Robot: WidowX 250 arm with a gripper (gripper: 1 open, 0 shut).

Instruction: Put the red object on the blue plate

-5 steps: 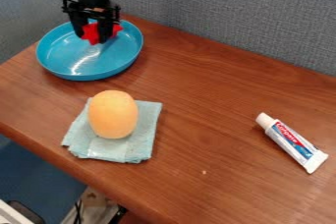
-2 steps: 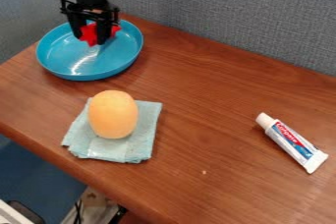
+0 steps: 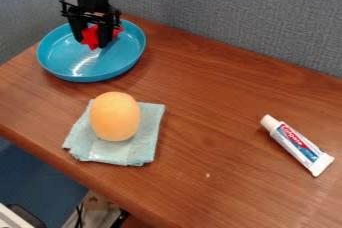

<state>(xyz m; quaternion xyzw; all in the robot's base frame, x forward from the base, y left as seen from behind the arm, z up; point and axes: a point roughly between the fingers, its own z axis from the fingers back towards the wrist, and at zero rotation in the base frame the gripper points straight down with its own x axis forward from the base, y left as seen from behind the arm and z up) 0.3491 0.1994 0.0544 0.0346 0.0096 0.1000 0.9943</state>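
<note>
The blue plate (image 3: 80, 64) stands at the table's far left. My black gripper (image 3: 92, 34) hangs straight down over its back part, shut on the red object (image 3: 92, 35), a small red block that shows between the fingers. The block sits low inside the plate, at or just above its floor near the rear rim; whether it touches I cannot tell.
An orange egg (image 3: 114, 115) rests on a pale blue-green cloth (image 3: 144, 140) near the table's front edge. A red-and-white toothpaste tube (image 3: 297, 143) lies at the right. A grey wall stands behind the wooden table (image 3: 214, 82).
</note>
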